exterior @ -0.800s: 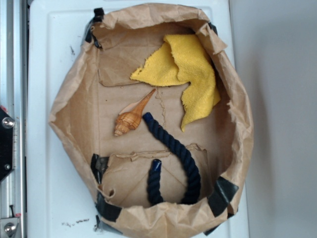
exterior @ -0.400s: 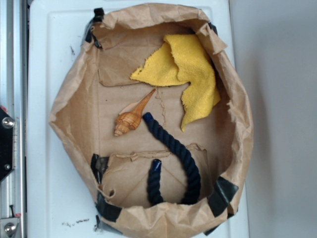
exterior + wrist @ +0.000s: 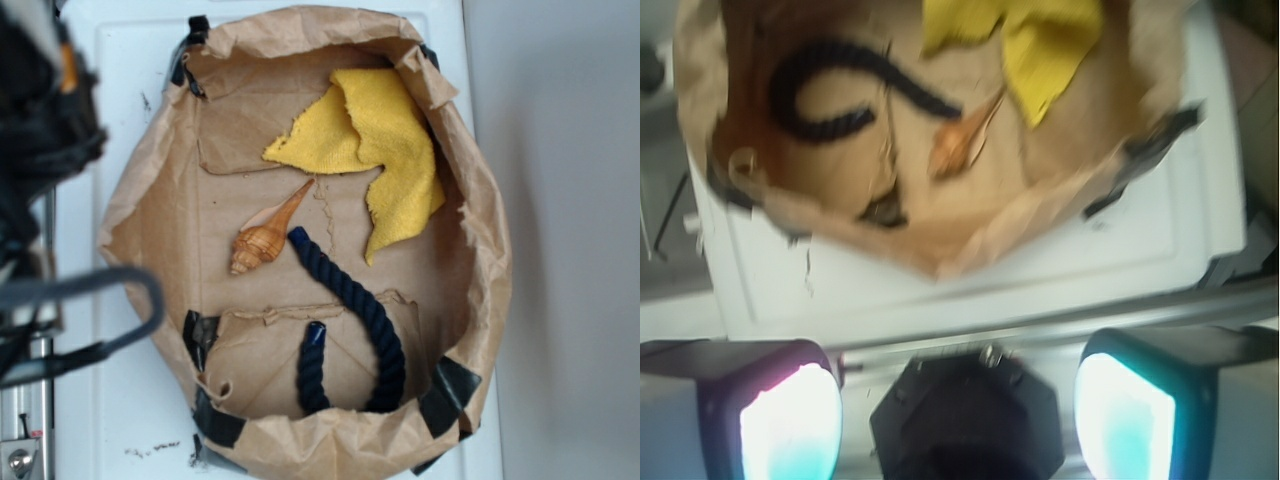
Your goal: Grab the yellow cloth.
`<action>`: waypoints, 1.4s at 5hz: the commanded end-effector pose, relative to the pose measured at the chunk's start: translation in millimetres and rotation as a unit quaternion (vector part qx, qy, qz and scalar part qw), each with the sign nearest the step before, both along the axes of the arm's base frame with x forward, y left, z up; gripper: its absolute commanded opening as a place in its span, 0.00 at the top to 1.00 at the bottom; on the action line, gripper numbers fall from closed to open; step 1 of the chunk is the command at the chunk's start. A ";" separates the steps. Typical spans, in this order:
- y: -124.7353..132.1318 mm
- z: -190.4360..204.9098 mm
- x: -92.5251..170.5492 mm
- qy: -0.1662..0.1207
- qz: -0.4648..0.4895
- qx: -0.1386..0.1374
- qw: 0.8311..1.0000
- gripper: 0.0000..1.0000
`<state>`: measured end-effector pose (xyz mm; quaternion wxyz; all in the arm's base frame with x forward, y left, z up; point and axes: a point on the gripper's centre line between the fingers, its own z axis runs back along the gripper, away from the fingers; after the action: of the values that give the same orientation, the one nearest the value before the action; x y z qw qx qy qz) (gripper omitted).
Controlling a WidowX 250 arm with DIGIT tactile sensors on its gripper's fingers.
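Observation:
The yellow cloth point(image 3: 385, 140) lies crumpled in the far right part of an open brown paper bag point(image 3: 485, 290), partly tucked under the bag's folded rim. The wrist view shows the cloth point(image 3: 1040, 45) at its top edge. My arm point(image 3: 40, 120) appears as a dark blur at the left edge of the exterior view, outside the bag and well away from the cloth. My gripper point(image 3: 960, 420) is open, its two pale fingertips spread wide with nothing held between them. It hovers over the metal rail beside the white board, short of the bag.
A brown spiral seashell point(image 3: 265, 240) and a dark navy rope point(image 3: 365, 310) lie in the bag beside the cloth. The bag sits on a white board point(image 3: 100, 420). A metal rail point(image 3: 20, 445) with a black mount point(image 3: 965, 420) runs along the left. Cables point(image 3: 110, 300) hang from the arm.
My arm and its cables have come into the exterior view from the left. Cloth, shell and rope have not moved.

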<state>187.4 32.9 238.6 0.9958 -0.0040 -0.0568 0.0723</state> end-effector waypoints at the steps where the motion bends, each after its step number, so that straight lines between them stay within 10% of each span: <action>1: 12.5 31.8 17.7 -0.056 -0.062 0.016 0.996 0.00; 3: 21.7 19.2 58.1 -0.200 -0.125 0.003 0.972 0.00; 7: 32.8 -55.8 78.9 -0.199 -0.137 0.052 0.969 0.00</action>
<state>265.0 64.9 169.7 0.9680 0.0186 -0.2416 -0.0650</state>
